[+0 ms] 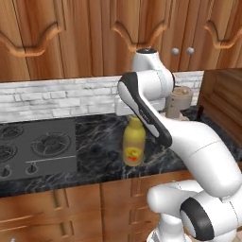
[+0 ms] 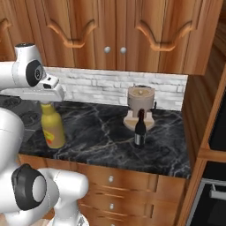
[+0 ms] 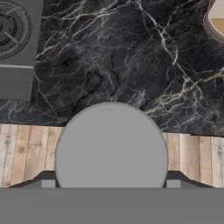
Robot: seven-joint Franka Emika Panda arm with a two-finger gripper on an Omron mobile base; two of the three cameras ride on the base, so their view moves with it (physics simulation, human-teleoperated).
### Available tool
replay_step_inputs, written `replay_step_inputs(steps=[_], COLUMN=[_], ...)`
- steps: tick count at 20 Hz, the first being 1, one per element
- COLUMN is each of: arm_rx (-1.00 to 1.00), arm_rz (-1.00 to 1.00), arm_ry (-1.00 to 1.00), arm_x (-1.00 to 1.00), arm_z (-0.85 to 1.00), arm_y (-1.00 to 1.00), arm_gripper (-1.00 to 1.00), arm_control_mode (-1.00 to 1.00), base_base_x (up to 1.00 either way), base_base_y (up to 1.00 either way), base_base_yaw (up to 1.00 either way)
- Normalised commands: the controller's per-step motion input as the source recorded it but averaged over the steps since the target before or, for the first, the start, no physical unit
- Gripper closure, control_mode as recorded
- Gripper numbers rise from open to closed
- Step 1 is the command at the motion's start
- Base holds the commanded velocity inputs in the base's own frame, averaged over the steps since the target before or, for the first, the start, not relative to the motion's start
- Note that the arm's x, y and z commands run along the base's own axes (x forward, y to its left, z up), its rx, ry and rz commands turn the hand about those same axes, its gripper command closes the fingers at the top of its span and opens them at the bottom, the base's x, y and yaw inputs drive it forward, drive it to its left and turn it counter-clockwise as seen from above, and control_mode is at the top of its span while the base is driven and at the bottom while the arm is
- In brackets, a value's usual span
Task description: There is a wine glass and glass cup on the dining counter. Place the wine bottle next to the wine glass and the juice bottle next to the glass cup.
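The yellow juice bottle (image 1: 133,144) with its red-and-yellow label hangs upright just above the front edge of the black marble wall counter (image 1: 99,146). My gripper (image 3: 108,181) comes down from above and is shut on the top of the bottle; the round grey cap (image 3: 111,144) fills the gap between my fingertips (image 3: 43,180). From the right base view my hand (image 2: 47,93) sits on the neck of the juice bottle (image 2: 53,126). The dark wine bottle (image 2: 140,129) stands free further right on the same counter. The wine glass, the glass cup and the dining counter are out of view.
A beige coffee machine (image 2: 141,106) stands right behind the wine bottle, against the white brick backsplash. A stove top (image 1: 33,146) lies left of the juice bottle. Wood cabinets hang above, and a tall wood unit (image 2: 207,110) closes the counter's right end.
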Motion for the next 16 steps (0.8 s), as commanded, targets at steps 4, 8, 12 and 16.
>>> replay_step_inputs(steps=[4, 8, 12, 16], arm_rx=[0.0, 0.0, 0.0, 0.0], arm_rz=[0.0, 0.0, 0.0, 0.0], arm_ry=[0.0, 0.0, 0.0, 0.0], arm_x=[0.0, 0.0, 0.0, 0.0], arm_z=[0.0, 0.0, 0.0, 0.0], arm_y=[0.0, 0.0, 0.0, 0.0], arm_gripper=[1.0, 1.0, 1.0, 1.0], arm_control_mode=[1.0, 1.0, 1.0, 1.0], base_base_x=[-0.68, -0.61, -0.59, -0.59], base_base_y=[-0.17, -0.18, -0.16, -0.19], base_base_yaw=[-0.06, -0.08, -0.07, -0.14])
